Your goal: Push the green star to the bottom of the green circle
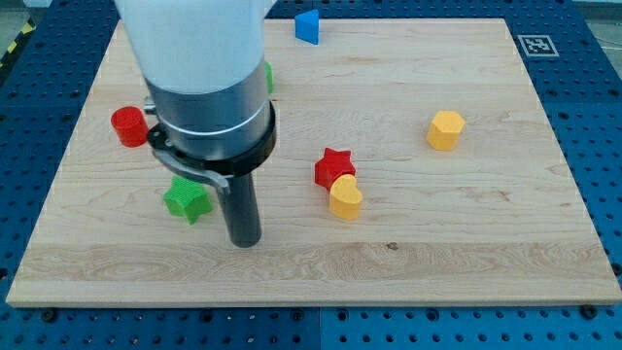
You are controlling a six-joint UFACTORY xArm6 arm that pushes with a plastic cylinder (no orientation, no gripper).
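Tip [244, 241] on wooden board [466, 243], just right of green star [186, 199]. Green circle [268, 76] mostly hidden behind arm. Red cylinder [127, 126] at left. Red star [333, 166] touching yellow heart [345, 198]. Yellow hexagon [446, 129] at right. Blue block [308, 26] at top.

No readable words or numbers are showing anywhere; a black-and-white square marker [534, 45] is sitting at the wooden board's [466, 243] top right corner, carrying no legible text.

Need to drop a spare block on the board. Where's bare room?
Free: the view's right, below the yellow hexagon; also the bottom strip. Crowded: the left, with my tip, green star and red cylinder; the red star touches the yellow heart.
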